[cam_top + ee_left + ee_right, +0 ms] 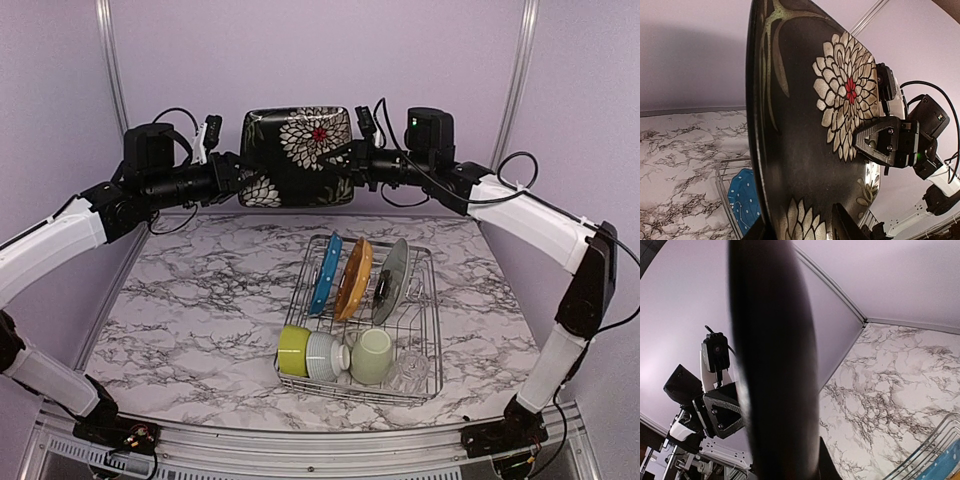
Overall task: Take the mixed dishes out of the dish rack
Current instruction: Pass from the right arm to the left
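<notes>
While a lime-green bowl (293,350), a white ribbed bowl (322,355), a pale green mug (372,355) and a small glass (410,370) sit along the near edge of the dish rack (436,330), with a blue plate (326,272), an orange plate (353,278) and a grey-green plate (392,280) standing on edge in the tines just behind them, the black flowered plate (297,157) hangs clear of the rack, upright in the air over the far side of the marble table (200,320), caught by its rim in the right gripper. The right gripper (352,165) is clamped on the plate's right edge. The left gripper (238,172) has its fingers (844,224) on either face of the left edge, but whether they are pressing or merely flanking the rim cannot be told. The danger lies in that handover: should the right arm let go before the left has a firm bite, the plate would likely drop onto the table or the crockery below, and a pinch on a thin glossy rim could let it swing or slip. Once both arms are gripping, any pull in opposing directions could wrench it free.
</notes>
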Controlling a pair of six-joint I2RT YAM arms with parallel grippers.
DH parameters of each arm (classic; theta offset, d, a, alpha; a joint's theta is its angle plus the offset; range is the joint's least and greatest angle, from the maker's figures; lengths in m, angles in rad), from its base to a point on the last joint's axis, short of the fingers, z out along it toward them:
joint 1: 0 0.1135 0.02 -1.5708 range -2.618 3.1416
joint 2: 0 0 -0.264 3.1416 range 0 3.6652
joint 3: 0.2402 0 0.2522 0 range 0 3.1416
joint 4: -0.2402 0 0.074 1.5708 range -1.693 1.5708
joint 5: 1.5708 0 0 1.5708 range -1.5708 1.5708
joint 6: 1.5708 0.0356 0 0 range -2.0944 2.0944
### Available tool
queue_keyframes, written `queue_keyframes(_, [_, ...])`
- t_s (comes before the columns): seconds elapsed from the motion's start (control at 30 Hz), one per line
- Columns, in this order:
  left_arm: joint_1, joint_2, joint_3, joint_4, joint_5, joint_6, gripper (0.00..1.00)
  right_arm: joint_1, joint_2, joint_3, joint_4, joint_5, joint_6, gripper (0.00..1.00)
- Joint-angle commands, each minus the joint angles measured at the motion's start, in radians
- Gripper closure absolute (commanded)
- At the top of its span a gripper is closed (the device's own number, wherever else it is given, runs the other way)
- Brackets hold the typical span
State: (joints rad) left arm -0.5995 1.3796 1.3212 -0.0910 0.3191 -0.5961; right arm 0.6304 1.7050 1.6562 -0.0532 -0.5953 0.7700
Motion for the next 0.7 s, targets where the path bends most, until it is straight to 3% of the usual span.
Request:
queue_keyframes(0.0, [0.007, 0.006, 0.017, 0.004, 0.025, 0.013, 0.63, 0.011, 0.008, 0.085, 0.102, -0.081, 0.003, 1.0])
queue_keyframes(0.23, [0.041, -0.003, 0.018, -0.039, 0.106, 0.054, 0.69, 0.01, -0.001, 0.09, 0.033, -0.13, -0.032, 1.0])
queue_keyframes(0.43, [0.041, 0.021, 0.018, -0.053, 0.197, 0.056, 0.79, 0.009, 0.012, 0.095, 0.043, -0.182, -0.029, 1.0])
queue_keyframes(0.6, [0.041, 0.036, 0.026, -0.076, 0.231, 0.059, 0.99, 0.007, 0.018, 0.094, 0.033, -0.209, -0.033, 1.0])
queue_keyframes(0.67, [0.041, 0.034, 0.023, -0.077, 0.233, 0.057, 1.0, 0.002, 0.019, 0.093, 0.027, -0.215, -0.037, 1.0])
